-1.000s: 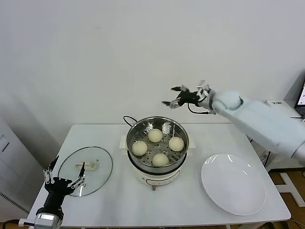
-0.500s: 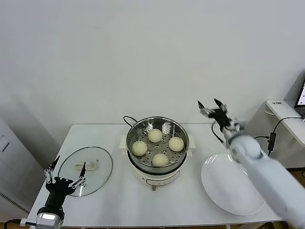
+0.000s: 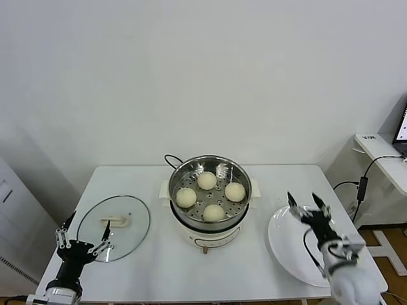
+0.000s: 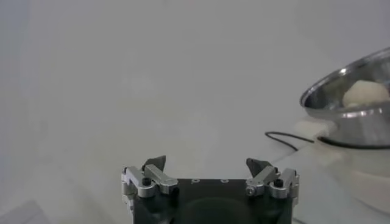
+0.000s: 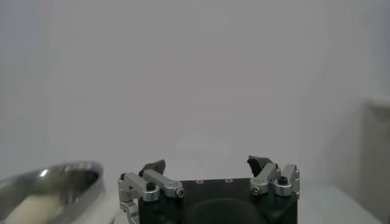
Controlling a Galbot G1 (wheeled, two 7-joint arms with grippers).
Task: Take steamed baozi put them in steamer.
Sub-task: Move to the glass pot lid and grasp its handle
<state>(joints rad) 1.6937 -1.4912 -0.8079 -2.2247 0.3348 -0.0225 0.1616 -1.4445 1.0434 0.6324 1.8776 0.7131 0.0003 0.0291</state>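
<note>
The shiny steel steamer (image 3: 210, 170) stands on its white cooker base at the middle of the table. Several cream-white baozi lie on its perforated floor, among them one at the left (image 3: 186, 197), one at the back (image 3: 207, 180) and one at the right (image 3: 235, 191). My right gripper (image 3: 308, 202) is open and empty, high above the white plate (image 3: 299, 254) at the right. My left gripper (image 3: 85, 225) is open and empty at the front left, by the glass lid. The steamer also shows in the left wrist view (image 4: 353, 102) and in the right wrist view (image 5: 42, 182).
A round glass lid (image 3: 117, 222) with a white handle lies flat at the left of the table. A black cord (image 3: 172, 159) runs behind the steamer. The table's front edge is close to both grippers. A side desk (image 3: 381, 152) stands at the far right.
My right arm has swung from above and behind the steamer out to the right and down, ending high above the white plate. Its gripper stayed open and empty. The left arm barely moved.
</note>
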